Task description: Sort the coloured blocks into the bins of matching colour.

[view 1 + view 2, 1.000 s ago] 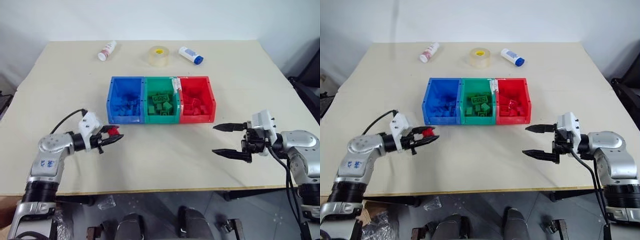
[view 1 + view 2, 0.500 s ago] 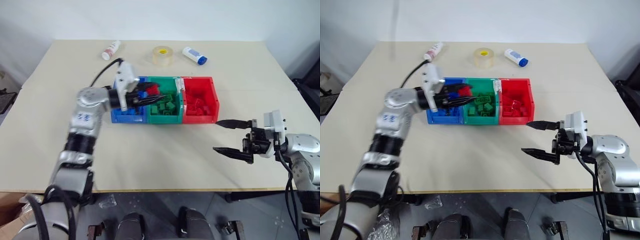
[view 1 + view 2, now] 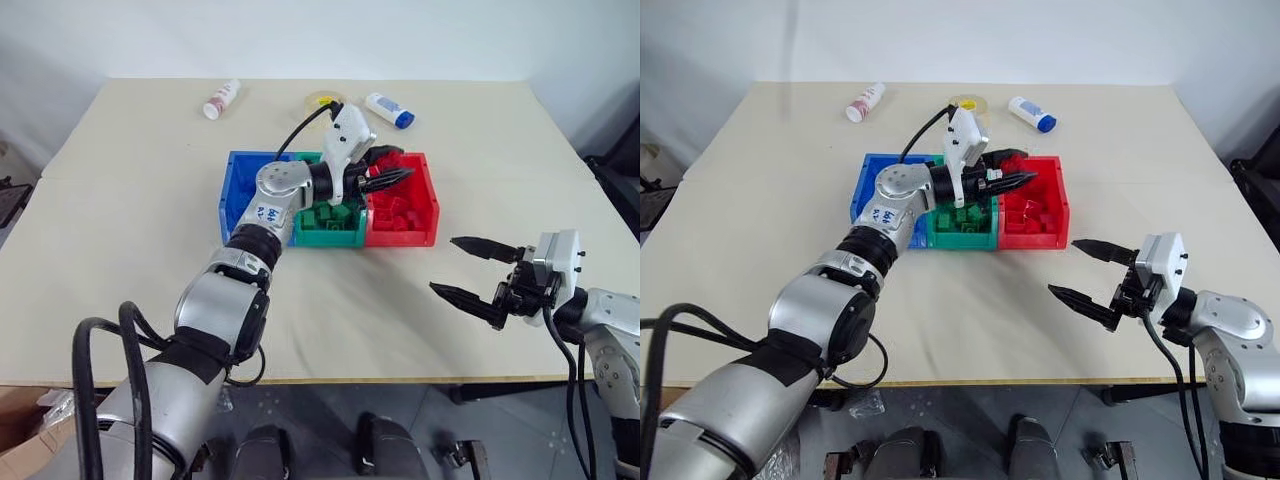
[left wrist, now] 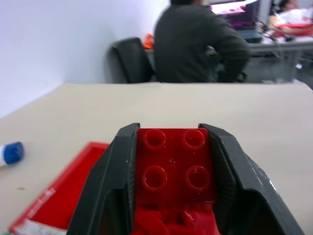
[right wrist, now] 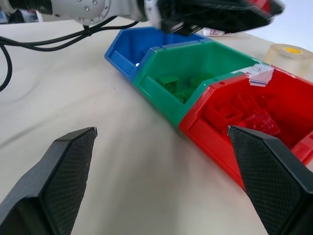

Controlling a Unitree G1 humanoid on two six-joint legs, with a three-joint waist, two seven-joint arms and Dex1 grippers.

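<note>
Near, at about four o'clock, the right gripper (image 3: pixel 470 269) hangs wide open and empty over the table (image 3: pixel 120 250). Farther, the left gripper (image 3: pixel 393 176) holds a red brick (image 4: pixel 176 169) between its fingers above the red bin (image 3: pixel 430 215). Release it only once it is squarely inside the bin's walls; no legible writing.

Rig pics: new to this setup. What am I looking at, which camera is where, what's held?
It's a two-armed humanoid sorting toy bricks by colour. The two wide views come from head cameras looking down at a table; the other two sit on the wrists, looking along each pincer's fingers. On the table: joined blue bin, green bin and red bin, two white bottles, and a tape roll. The left pincer, over the red bin, grips a red block. The right pincer waits open, empty.
</note>
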